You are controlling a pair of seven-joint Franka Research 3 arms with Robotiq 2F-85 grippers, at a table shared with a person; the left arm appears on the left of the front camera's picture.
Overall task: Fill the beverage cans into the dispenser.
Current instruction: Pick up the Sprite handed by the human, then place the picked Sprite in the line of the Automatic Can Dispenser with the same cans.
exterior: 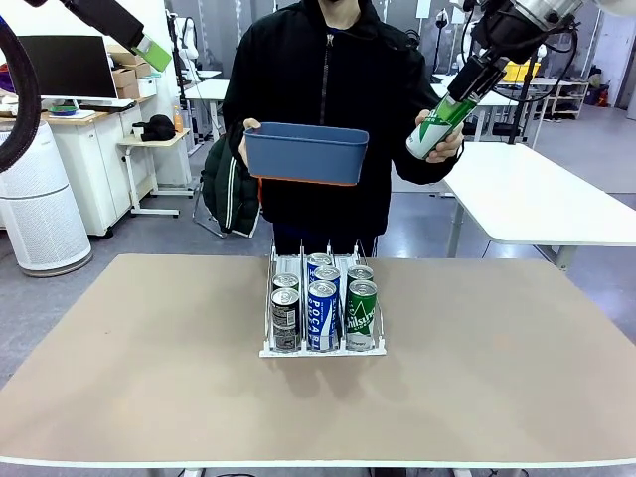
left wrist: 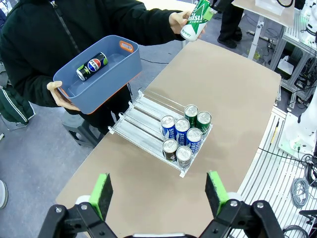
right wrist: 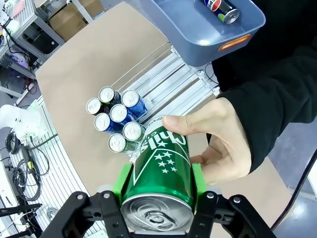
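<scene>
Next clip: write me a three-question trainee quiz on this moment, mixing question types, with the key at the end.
1. True or false: the right gripper and the person's hand both hold the green can.
2. How many cans stand in the dispenser?
3. What lies in the tub? A) one dark can; B) two green ones; C) nothing.

Key: 1 true; 2 seven; 3 A.
</scene>
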